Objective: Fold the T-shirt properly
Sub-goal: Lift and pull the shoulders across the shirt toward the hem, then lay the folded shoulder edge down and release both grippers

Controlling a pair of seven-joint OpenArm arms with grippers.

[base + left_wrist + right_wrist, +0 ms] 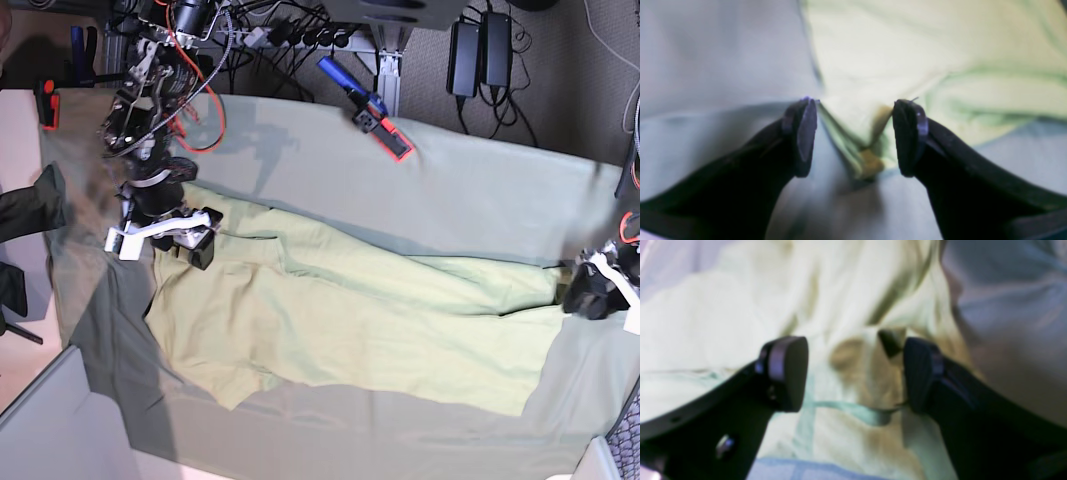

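Item: my left gripper [853, 136], jaws spread, a bunched T-shirt [907, 60] corner loose between them; my right gripper [853, 373], jaws likewise spread over creased fabric. Only the base view shows the whole pale yellow-green shirt, spread lengthwise across the grey-green table cloth [450, 180] between both arms.

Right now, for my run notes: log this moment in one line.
left gripper: open, at shirt corner | right gripper: open, over shirt edge | T-shirt: spread on table cloth
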